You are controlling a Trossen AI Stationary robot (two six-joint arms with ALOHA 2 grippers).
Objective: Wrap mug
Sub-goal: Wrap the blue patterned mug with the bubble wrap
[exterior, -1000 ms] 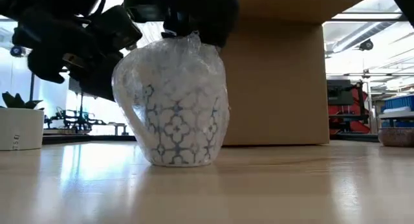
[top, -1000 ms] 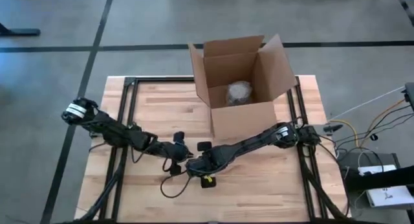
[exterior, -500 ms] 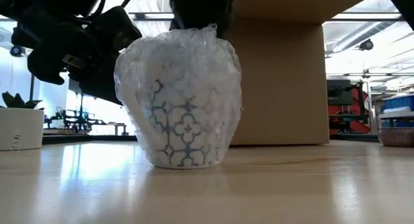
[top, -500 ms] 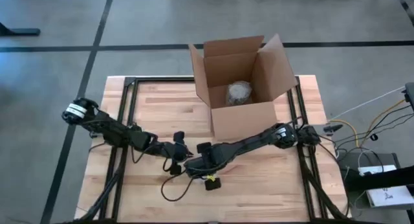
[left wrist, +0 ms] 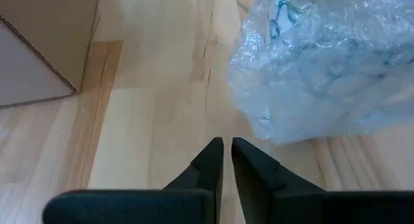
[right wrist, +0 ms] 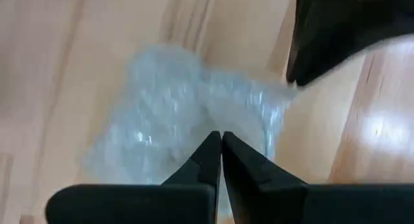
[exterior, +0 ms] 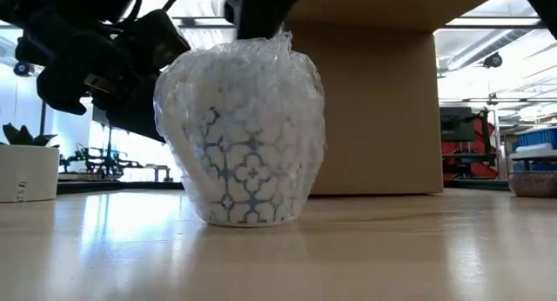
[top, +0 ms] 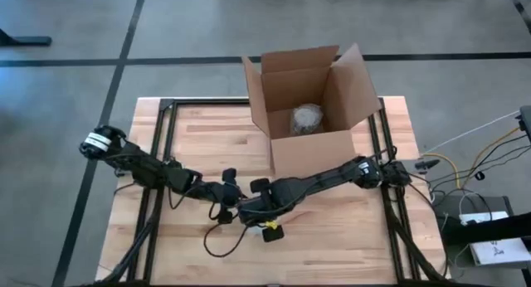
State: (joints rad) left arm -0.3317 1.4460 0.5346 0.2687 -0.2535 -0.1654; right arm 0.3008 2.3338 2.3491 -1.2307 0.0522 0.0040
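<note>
Right gripper has lifted off the top of the bubble-wrapped mug since a second ago, fingers pinched together holding nothing, hovering just above it. The mug stands upright on the bench, in front of the cardboard box. Left gripper sits beside the mug, clenched and empty too.
</note>
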